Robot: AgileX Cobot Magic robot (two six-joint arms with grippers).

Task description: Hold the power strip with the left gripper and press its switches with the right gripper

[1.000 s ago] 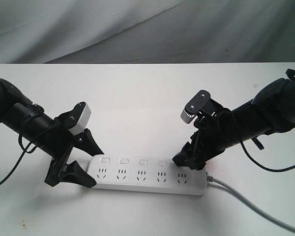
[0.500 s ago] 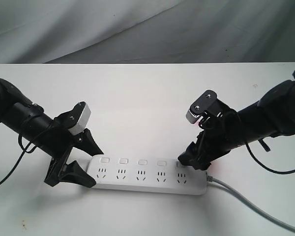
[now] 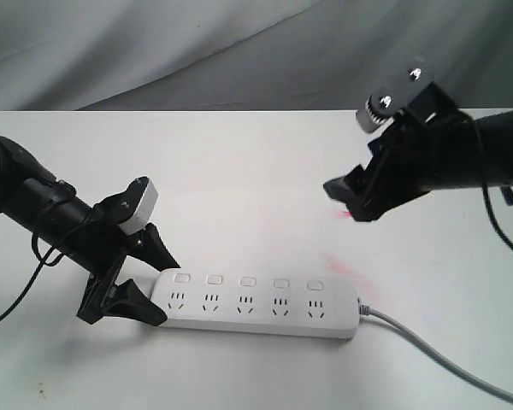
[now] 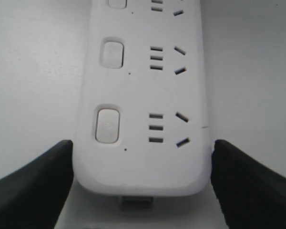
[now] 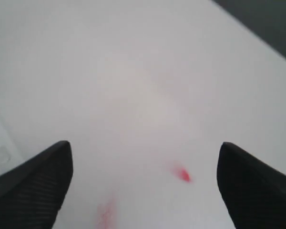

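Observation:
The white power strip (image 3: 256, 312) lies flat near the table's front, its grey cable (image 3: 436, 354) running off to the right. Its five switches (image 3: 248, 281) sit in a row above the socket groups; the left wrist view shows the nearest ones (image 4: 107, 125). My left gripper (image 3: 167, 292) straddles the strip's left end (image 4: 143, 95), one dark finger against each long side (image 4: 142, 157). My right gripper (image 3: 346, 203) hangs open above the table, well up and right of the strip, and its wrist view (image 5: 143, 152) shows only bare table between the fingers.
The white table (image 3: 239, 171) carries faint red smears (image 3: 342, 266) near the strip's right end, and a small red spot (image 5: 183, 175) shows under the right gripper. A grey cloth backdrop (image 3: 239, 51) hangs behind the table's far edge.
My right gripper has lifted off the rightmost switch and risen up and to the right, away from the strip. The left gripper and the strip have not moved.

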